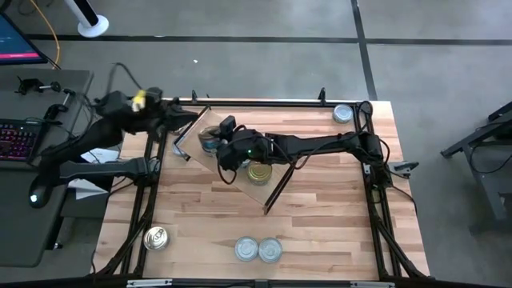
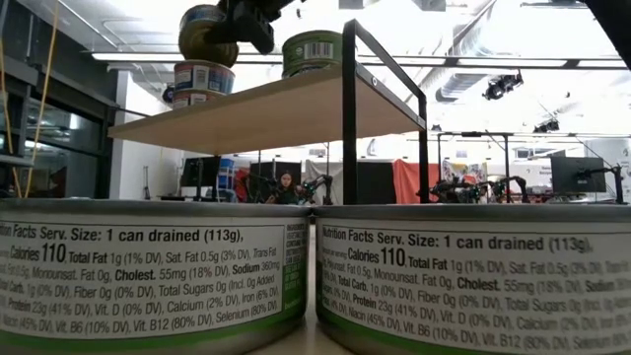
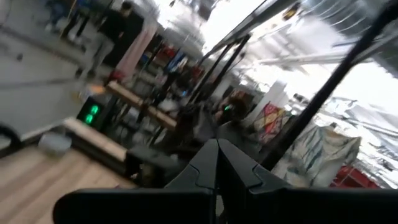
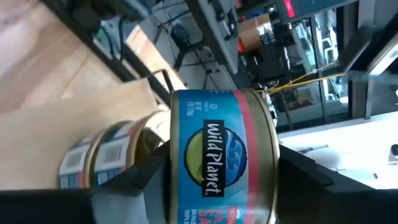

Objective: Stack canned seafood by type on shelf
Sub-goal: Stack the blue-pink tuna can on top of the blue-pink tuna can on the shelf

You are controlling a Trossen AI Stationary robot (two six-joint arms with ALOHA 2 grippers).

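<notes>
The shelf [image 1: 240, 186] stands slantwise on the table's left half and shows from below in the low view [image 2: 266, 113]. On it are a stack of two cans [image 2: 202, 84] and a single green-labelled can [image 2: 314, 49] with a gold lid [image 1: 258, 170]. My right gripper [image 1: 226, 152] reaches in from the table's right and is shut on a blue-labelled can [image 4: 217, 155], held right over the stack [image 4: 99, 162]. My left gripper [image 3: 217, 165] is shut on nothing, raised near the shelf's far left corner [image 1: 188, 122]. My right gripper has the blue-labelled can between its two fingers [image 4: 149, 174], which meet it at its two gold rims [image 4: 176, 155]. The fingers come nearly level from the table's right, tipped slightly down. The can [image 2: 202, 35] sits directly above the stack; I cannot tell whether it rests on it.
Two cans [image 1: 246, 250] [image 1: 270, 250] stand side by side at the near edge, filling the low view [image 2: 148, 276]. One more can [image 1: 156, 237] is at the near left, another [image 1: 342, 113] at the far right corner. A black frame [image 1: 376, 192] runs round the table.
</notes>
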